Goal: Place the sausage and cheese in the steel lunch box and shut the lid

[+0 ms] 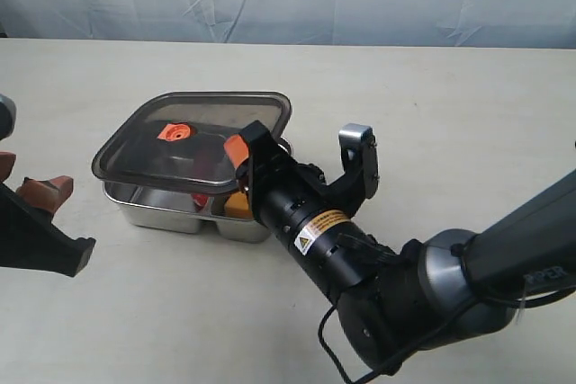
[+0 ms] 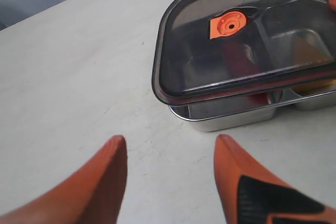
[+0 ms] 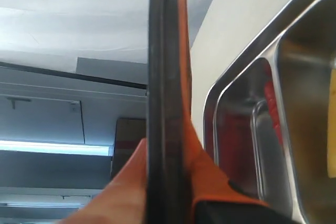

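The right gripper (image 1: 241, 152) is clamped on one edge of the dark translucent lid (image 1: 216, 119), with an orange finger pressed to each face. In the right wrist view the lid appears only edge-on, as a thin dark band between those fingers.

The lid reaches away from this gripper and hangs tilted over the steel lunch box (image 1: 153, 209), which sits on the table (image 1: 432, 96) just below the fingertips. Whether the lid's far edge touches the box rim cannot be told. An orange valve tab (image 1: 174, 132) shows on the lid's top.

Through and under the smoky plastic, the sausage (image 1: 200, 200) is only a red patch in one compartment. The cheese (image 1: 238, 206) is a yellow-orange sliver in the compartment nearest the gripper, largely hidden by the arm.

The left gripper (image 2: 168, 145) has its jaws wide apart and holds nothing. The box lies ahead of it, well apart. Its body is cut off at the edge of the exterior view.
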`<state>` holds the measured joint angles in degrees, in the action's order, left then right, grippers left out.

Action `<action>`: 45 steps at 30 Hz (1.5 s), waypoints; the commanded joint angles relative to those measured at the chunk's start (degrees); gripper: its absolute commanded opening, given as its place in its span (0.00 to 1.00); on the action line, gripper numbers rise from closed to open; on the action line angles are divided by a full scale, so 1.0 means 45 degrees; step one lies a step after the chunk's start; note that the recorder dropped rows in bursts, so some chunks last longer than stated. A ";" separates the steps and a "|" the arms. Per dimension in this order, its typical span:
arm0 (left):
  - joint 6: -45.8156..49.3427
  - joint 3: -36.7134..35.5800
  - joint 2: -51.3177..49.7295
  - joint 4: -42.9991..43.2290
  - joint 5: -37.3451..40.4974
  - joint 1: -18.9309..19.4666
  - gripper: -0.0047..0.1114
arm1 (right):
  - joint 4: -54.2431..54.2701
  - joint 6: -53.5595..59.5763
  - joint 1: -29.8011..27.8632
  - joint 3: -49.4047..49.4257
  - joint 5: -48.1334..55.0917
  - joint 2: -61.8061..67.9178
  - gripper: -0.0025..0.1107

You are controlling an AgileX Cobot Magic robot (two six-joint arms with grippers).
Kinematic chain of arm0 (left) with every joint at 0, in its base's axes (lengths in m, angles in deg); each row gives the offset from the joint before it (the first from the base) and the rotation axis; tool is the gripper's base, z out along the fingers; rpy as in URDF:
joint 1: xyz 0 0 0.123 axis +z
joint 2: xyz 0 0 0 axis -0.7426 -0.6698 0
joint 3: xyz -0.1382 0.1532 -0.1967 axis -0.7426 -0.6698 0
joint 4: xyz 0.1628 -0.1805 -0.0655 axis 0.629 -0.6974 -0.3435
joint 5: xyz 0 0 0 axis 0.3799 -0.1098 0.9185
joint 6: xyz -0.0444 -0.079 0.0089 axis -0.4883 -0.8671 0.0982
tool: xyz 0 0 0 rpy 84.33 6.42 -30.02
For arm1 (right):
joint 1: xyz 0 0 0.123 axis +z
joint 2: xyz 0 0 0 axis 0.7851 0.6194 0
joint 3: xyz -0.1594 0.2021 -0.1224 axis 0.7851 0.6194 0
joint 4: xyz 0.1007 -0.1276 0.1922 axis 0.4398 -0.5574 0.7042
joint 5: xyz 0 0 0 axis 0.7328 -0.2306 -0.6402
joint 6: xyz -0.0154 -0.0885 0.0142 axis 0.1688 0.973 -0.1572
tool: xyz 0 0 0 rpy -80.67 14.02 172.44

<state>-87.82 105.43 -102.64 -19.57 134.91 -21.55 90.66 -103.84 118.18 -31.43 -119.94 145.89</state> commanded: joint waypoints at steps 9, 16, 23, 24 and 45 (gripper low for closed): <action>-0.0038 0.0007 0.0098 0.0012 -0.0774 -0.0083 0.46 | 0.0581 0.1341 -0.0106 -0.0167 0.2527 -0.0028 0.01; -0.0038 0.0007 0.0098 0.0012 -0.0774 -0.0083 0.46 | 0.0639 0.2577 -0.0106 -0.0167 0.2989 -0.0028 0.01; -0.0038 0.0007 0.0098 0.0012 -0.0774 -0.0083 0.46 | 0.0605 0.2577 -0.0106 -0.0167 0.3507 -0.0028 0.01; -0.0038 0.0007 0.0098 0.0012 -0.0774 -0.0083 0.46 | 0.0605 0.2577 -0.0106 -0.0167 0.3507 -0.0028 0.01; -0.0038 0.0007 0.0098 0.0012 -0.0872 -0.0083 0.46 | 0.0197 0.2577 -0.0106 -0.0167 0.4231 -0.0083 0.20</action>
<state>-87.71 105.43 -102.64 -19.57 130.91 -21.55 92.75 -94.66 117.87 -32.61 -106.51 144.93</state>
